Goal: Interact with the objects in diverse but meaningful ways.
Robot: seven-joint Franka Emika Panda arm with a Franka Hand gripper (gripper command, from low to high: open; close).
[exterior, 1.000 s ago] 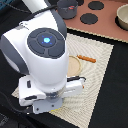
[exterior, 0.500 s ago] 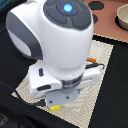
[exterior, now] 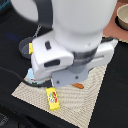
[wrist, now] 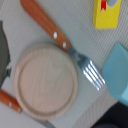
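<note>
The pincer's fingers show in neither view, so I cannot tell whether it is open, closed or touching anything. In the exterior view the white arm body [exterior: 70,45] covers most of the beige woven mat [exterior: 95,95]; a yellow rectangular box [exterior: 52,98] lies on the mat at the arm's 7 o'clock. The wrist view shows a round pale wooden board [wrist: 45,80] touching a wooden-handled metal fork [wrist: 62,42]

yellow rectangular box [exterior: 52,98] flat on mat

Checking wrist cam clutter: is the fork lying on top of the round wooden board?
No. The fork lies beside the round wooden board, its tines off the rim.
</note>
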